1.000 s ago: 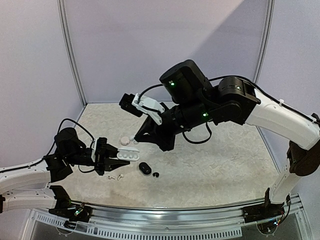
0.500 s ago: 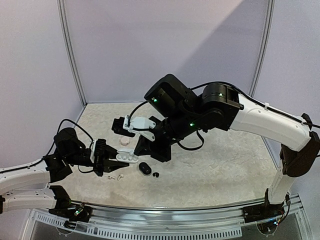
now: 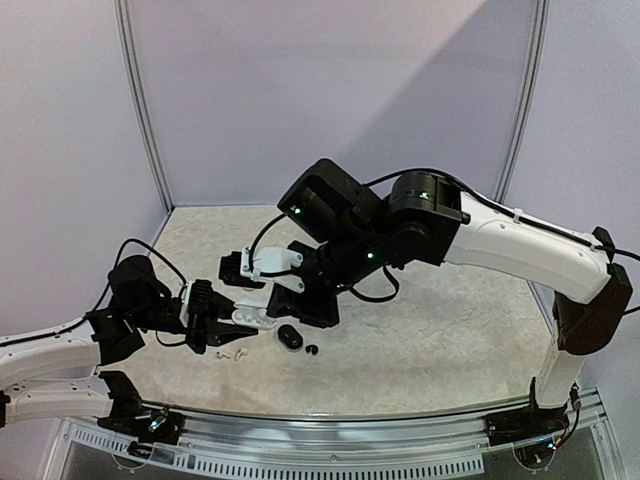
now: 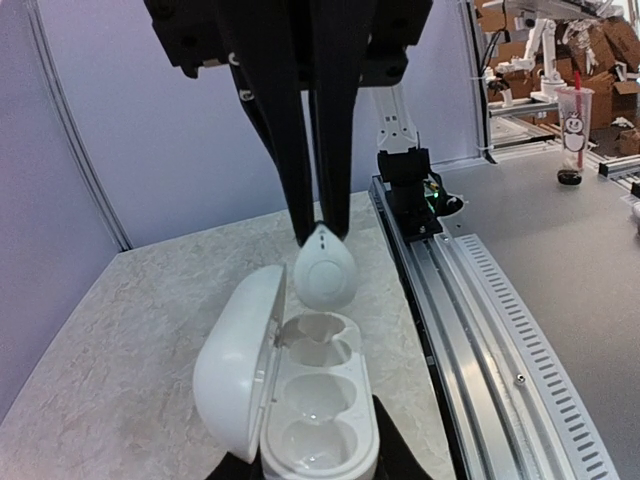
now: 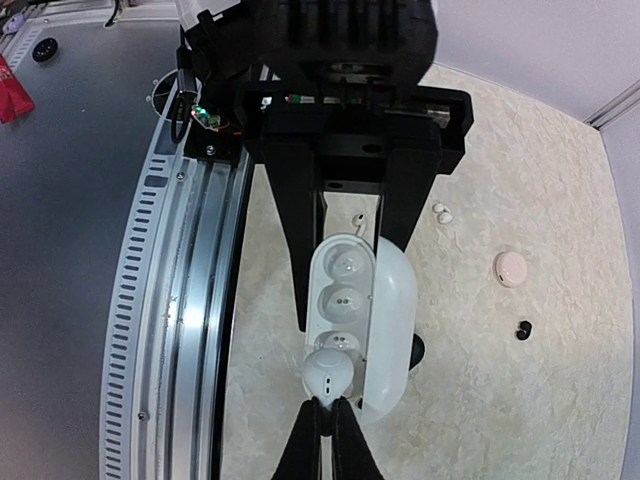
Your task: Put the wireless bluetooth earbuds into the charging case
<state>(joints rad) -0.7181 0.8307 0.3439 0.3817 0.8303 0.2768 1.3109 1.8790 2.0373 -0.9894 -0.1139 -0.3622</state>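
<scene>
Now the right gripper (image 5: 325,412) pinches a white earbud (image 4: 323,272), and directly below it sits the end well of the case (image 4: 300,400) that the left gripper (image 3: 232,322) clamps.

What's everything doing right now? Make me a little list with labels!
Left fingers: shut on the open white three-well charging case
Right fingers: shut, pinching a white teardrop-shaped earbud
Earbud position: just over the case's end well, not seated
Case wells: all three look empty
On the speckled table: glossy black pebble-shaped case, tiny black bud, pale pink round piece, tiny white buds
</scene>
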